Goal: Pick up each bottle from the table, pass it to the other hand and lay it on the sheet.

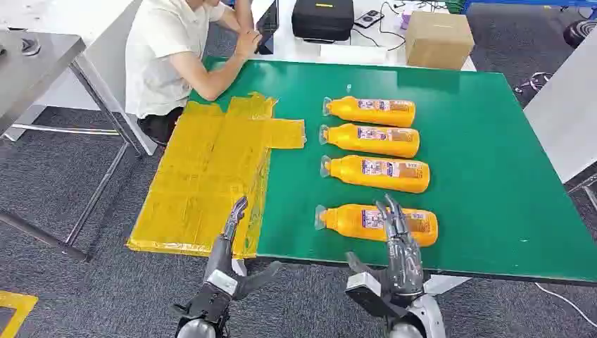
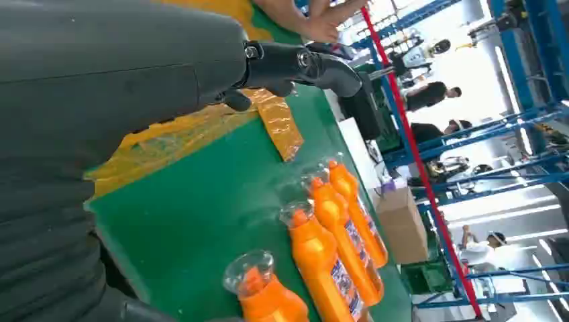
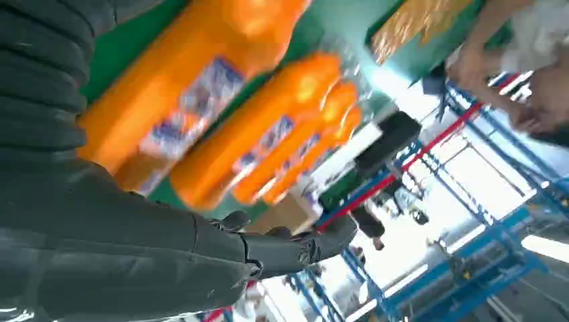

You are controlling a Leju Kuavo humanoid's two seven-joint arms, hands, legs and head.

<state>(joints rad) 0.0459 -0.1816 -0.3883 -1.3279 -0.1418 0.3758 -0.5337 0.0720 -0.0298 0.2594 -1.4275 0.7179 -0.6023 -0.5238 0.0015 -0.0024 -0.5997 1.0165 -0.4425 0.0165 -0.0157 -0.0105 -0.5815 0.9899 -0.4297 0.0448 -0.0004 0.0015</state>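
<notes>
Several orange bottles lie in a column on the green table (image 1: 493,176), caps toward the yellow sheet (image 1: 211,169). The nearest bottle (image 1: 376,224) lies by the front edge; my right hand (image 1: 398,243) hovers over its middle with fingers spread and nothing in it. In the right wrist view that bottle (image 3: 181,107) sits close under the hand (image 3: 288,248). My left hand (image 1: 229,257) is open at the front edge, fingertips over the sheet's near corner. In the left wrist view the left hand (image 2: 295,67) is above the sheet (image 2: 201,127), with the bottles (image 2: 329,255) beyond it.
A person (image 1: 176,56) in a white shirt sits at the table's far left corner, an arm resting on the table near the sheet. A cardboard box (image 1: 438,39) and a black case (image 1: 322,17) stand behind the table. A grey table (image 1: 35,63) stands to the left.
</notes>
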